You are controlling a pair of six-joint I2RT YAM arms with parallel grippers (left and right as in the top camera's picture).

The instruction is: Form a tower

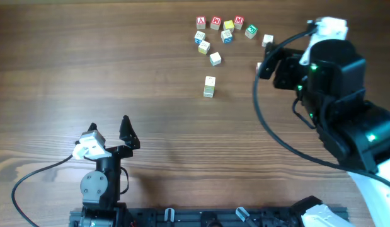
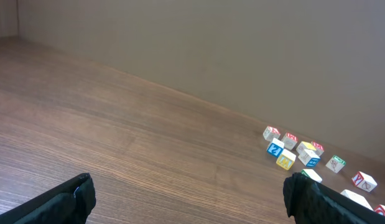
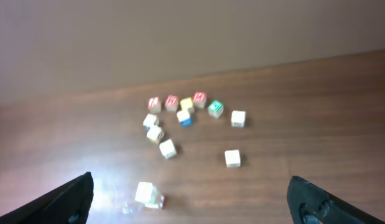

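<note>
- Near the middle of the brown wooden table (image 1: pixel 87 63), a little below the scatter, stands the short narrow tower (image 1: pixel 209 87) of tiny pale wooden alphabet cubes, whitish and yellow-green on its faces. From above I cannot count its layers (two is my guess).
- Beyond it lie the loose letter cubes (image 1: pixel 221 30), small wooden dice with red, blue, yellow and green faces. A single pale cube (image 1: pixel 215 58) sits between that cluster and the tower, apart from both.
- My right pincer (image 3: pixel 189 204) is spread wide and carries nothing. Its dark fingers frame the bottom corners of my wrist view, well short of the tower.
- My left pincer (image 1: pixel 109 128) is likewise parted and empty, far off at the near side of the table.
- Handling, as I judge it: the tower is light, stiff and unglued, with smooth faces, so a sideways nudge would likely tip it. I would not clamp it at all.
- Each new cube I would take squarely by two opposite side faces at about mid-height (bottom face left free), since a small hard cube can twist out of a skewed pinch.
- Setting down should come straight from above, flat on the top cube, with release before any sideways pull.
</note>
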